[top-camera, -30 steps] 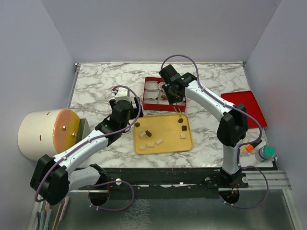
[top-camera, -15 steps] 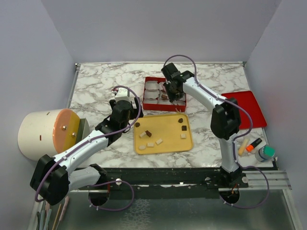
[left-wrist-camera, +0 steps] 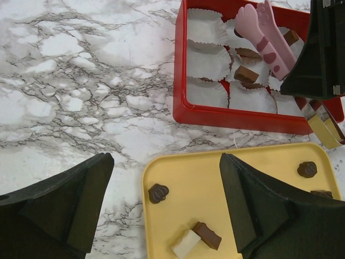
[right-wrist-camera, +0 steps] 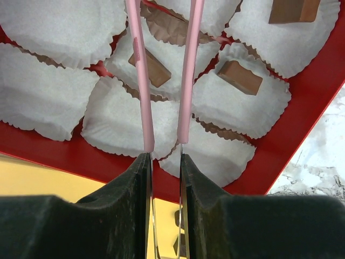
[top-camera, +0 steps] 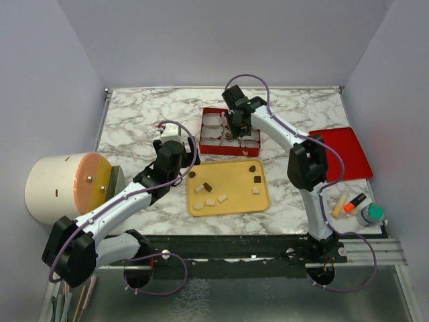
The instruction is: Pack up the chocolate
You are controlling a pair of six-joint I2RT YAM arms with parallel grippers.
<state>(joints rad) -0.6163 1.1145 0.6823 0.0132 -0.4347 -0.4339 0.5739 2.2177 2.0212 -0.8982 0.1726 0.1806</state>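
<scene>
Brown chocolate pieces lie on the yellow tray [top-camera: 234,194]: a domed one [left-wrist-camera: 158,192], a block [left-wrist-camera: 207,235] against a white piece, and another [left-wrist-camera: 307,169] at the tray's right. More chocolate sits in the white paper cups [right-wrist-camera: 240,77] of the red box [top-camera: 203,144]. My right gripper [right-wrist-camera: 164,156] is shut on pink-tipped tongs [right-wrist-camera: 139,81], which reach over the box's cups; their tips are out of the right wrist view. My left gripper [left-wrist-camera: 164,162] hangs open over the tray's far left corner, holding nothing.
A red lid [top-camera: 342,151] lies at the right. A large cream cylinder [top-camera: 64,188] stands off the table's left edge. Markers [top-camera: 354,202] and a green-capped bottle [top-camera: 370,213] sit near the right arm's base. Several white pieces [top-camera: 211,201] lie on the tray.
My right arm has lowered the tongs over the box's cups and moved them slightly back. The left arm has not moved.
</scene>
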